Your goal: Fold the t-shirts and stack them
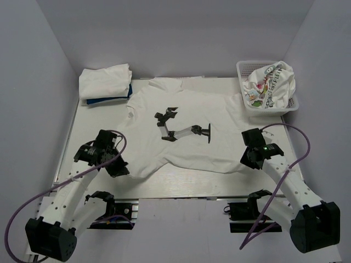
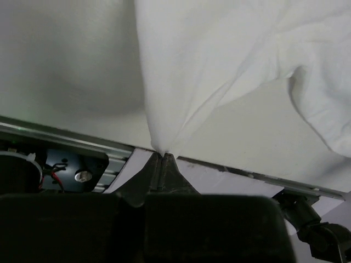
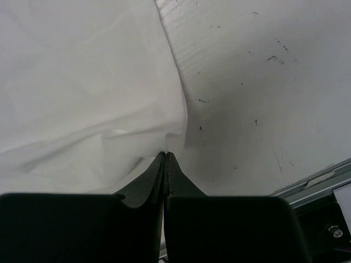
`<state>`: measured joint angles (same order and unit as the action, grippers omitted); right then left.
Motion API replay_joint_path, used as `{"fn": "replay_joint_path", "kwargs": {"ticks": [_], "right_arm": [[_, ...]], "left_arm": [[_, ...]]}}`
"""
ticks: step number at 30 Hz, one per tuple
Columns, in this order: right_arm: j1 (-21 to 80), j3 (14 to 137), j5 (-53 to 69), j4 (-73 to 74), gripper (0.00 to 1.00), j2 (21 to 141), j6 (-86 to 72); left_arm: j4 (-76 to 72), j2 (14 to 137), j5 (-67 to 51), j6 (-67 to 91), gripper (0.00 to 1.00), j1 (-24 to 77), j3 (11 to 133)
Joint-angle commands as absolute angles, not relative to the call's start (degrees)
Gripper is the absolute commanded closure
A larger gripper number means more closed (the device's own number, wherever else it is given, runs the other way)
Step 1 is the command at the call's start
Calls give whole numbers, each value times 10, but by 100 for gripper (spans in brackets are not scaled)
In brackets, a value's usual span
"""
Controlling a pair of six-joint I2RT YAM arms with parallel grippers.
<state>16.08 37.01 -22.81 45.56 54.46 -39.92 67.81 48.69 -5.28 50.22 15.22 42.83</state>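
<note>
A white t-shirt point(image 1: 197, 107) with a black print lies spread face up across the table, collar toward the left. My left gripper point(image 1: 122, 171) is shut on its near sleeve; the left wrist view shows the cloth point(image 2: 219, 66) pinched at my left gripper's point(image 2: 163, 155) tips and pulled into a taut cone. My right gripper point(image 1: 247, 160) is shut on the near right hem corner, where the cloth point(image 3: 82, 82) bunches at my right gripper's point(image 3: 166, 154) tips. Folded white t-shirts point(image 1: 105, 81) are stacked on a dark blue one point(image 1: 109, 99) at the back left.
A white lattice basket point(image 1: 244, 68) at the back right holds a crumpled white t-shirt with colourful cartoon print point(image 1: 271, 85). The table's metal front rail point(image 2: 66, 137) runs just below the held cloth. White walls enclose the table on three sides.
</note>
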Motion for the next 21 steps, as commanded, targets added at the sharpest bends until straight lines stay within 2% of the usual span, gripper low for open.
{"fn": "replay_joint_path", "kwargs": {"ticks": [1,9,21], "right_arm": [[159,380,-244,463,100,572,-409],[156,488,-309,432,100,669,-366],[106,668,-337,432,100,824,-322]], "left_arm": [[607,527,0,487,100,154,486],[449,683,23,452,100,154,612],[475,977,129,392,100,142,921]]}}
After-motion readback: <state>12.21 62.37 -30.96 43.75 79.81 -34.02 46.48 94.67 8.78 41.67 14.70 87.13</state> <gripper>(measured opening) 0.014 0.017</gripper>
